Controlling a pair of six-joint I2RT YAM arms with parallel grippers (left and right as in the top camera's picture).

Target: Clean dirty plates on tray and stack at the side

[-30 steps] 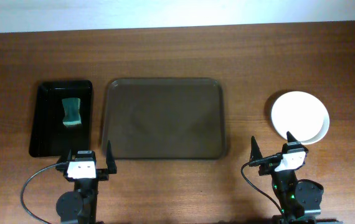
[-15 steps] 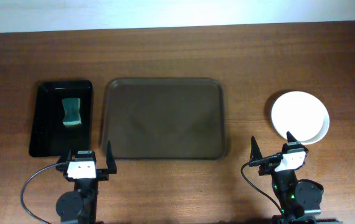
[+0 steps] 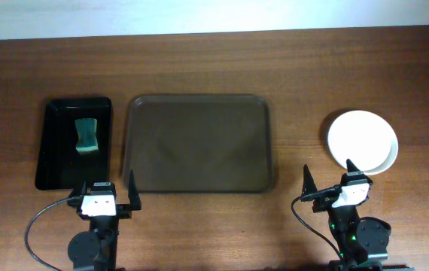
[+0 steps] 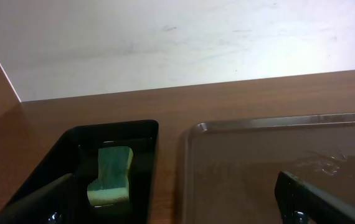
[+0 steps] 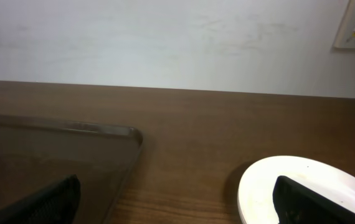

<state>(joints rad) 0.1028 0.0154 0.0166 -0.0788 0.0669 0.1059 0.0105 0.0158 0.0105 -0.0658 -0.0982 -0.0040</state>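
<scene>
right of the tray (image 3: 199,143), stacked plates (image 3: 363,139); left fingers (image 3: 132,192) and right fingers (image 3: 308,187) apart

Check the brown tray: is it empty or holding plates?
Empty. The tray shows only bare brown surface; the plates sit stacked on the table to its right.

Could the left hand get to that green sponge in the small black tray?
Probably yes. The left hand is open just short of the black tray, and the sponge lies uncovered with nothing between them.
</scene>
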